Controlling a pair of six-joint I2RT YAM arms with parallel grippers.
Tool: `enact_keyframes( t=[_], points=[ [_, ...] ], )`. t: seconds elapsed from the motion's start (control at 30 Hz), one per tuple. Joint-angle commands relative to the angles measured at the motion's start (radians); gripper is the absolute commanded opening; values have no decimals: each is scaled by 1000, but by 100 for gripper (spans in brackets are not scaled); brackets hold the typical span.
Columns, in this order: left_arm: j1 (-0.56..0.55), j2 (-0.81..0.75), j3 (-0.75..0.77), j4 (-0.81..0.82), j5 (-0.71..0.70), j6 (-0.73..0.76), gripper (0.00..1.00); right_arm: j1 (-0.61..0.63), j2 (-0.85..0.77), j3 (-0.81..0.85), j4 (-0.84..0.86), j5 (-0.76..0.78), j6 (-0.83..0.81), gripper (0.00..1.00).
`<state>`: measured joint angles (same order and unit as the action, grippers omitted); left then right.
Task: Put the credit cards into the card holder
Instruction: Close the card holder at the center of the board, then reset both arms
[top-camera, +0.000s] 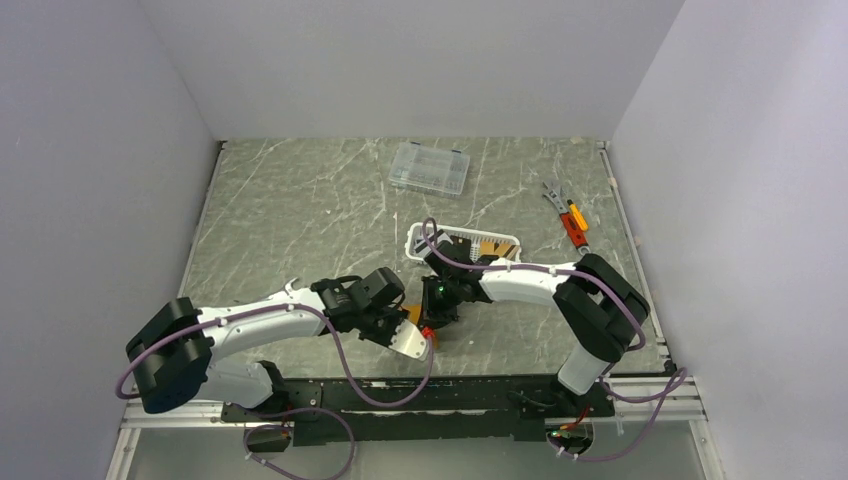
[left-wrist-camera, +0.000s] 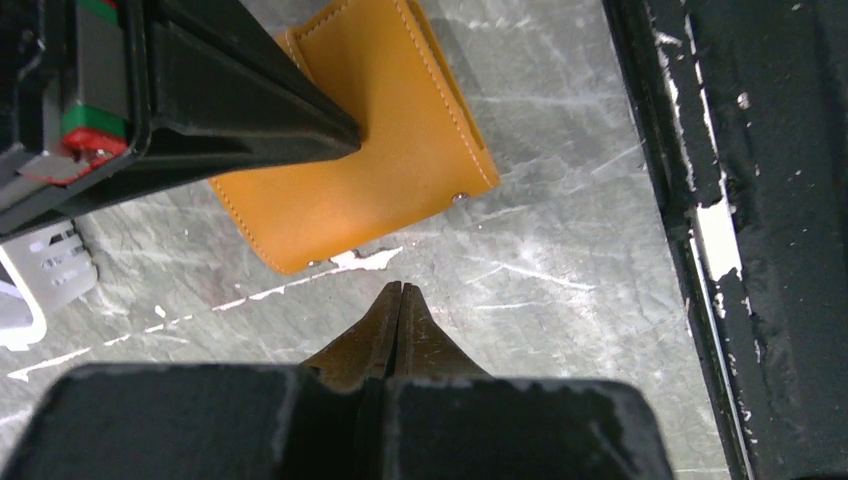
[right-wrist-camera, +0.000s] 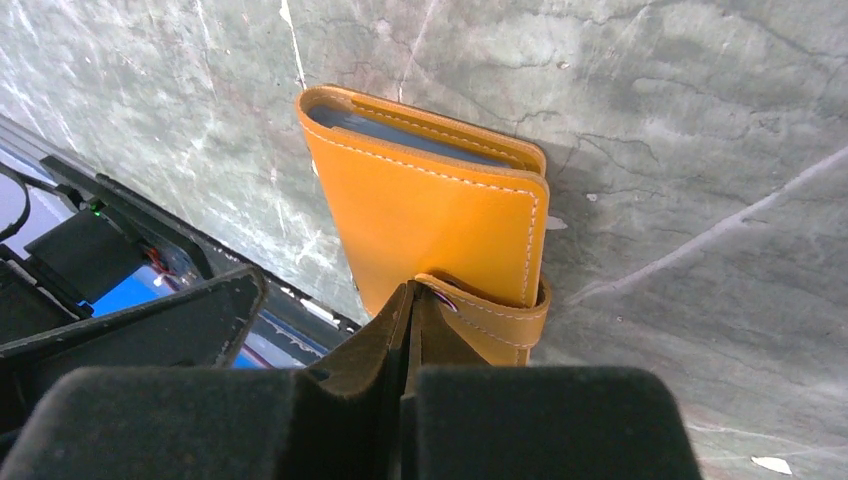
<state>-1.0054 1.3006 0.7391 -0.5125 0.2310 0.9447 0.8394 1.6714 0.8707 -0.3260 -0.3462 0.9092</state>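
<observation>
The orange card holder (right-wrist-camera: 440, 210) lies folded on the marble table, its strap (right-wrist-camera: 505, 315) wrapped round one edge. Grey-blue edges of plastic sleeves (right-wrist-camera: 400, 128) show inside its fold. My right gripper (right-wrist-camera: 412, 290) is shut, and its tips press against the holder beside the strap with nothing between them. In the left wrist view the holder (left-wrist-camera: 380, 170) lies flat with a right finger (left-wrist-camera: 250, 120) on top of it. My left gripper (left-wrist-camera: 400, 288) is shut and empty, its tips just off the holder's near edge. From above, both grippers meet over the holder (top-camera: 412, 314) near the table's front edge.
A white slotted basket (top-camera: 420, 240) behind the grippers holds gold-brown cards (top-camera: 492, 248). A clear compartment box (top-camera: 430, 168) sits further back. An orange-handled tool (top-camera: 570, 220) lies at the right. The black front rail (left-wrist-camera: 720, 240) runs close to the holder.
</observation>
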Motion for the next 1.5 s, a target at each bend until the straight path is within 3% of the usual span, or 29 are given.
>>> enact_keyframes(
  t=[0.0,0.4,0.53,0.97,1.03,1.17,1.33,1.4,1.47],
  points=[
    [1,17,32,69,105,13,0,-4,10,-52,3,111,-6,0],
    [-2,138,28,230,95,59,0,-23,-3,-50,42,13,-8,0],
    [-1,181,11,227,60,85,0,-35,-29,-49,45,-19,-7,8],
    [-10,170,-48,230,13,103,0,-93,-169,-59,27,-115,-1,21],
    [-12,165,-46,228,9,102,0,-97,-182,-61,4,-93,-8,19],
    [-13,163,-38,222,6,95,0,-97,-159,-68,-3,-70,-17,1],
    [-13,144,-32,217,2,68,0,-95,-143,-68,-9,-36,-29,0],
    [-13,124,-16,212,-15,41,0,-96,-165,-69,-25,-17,-38,5],
    [-5,97,13,187,-32,16,10,-97,-193,-60,-49,8,-52,14]
  ],
)
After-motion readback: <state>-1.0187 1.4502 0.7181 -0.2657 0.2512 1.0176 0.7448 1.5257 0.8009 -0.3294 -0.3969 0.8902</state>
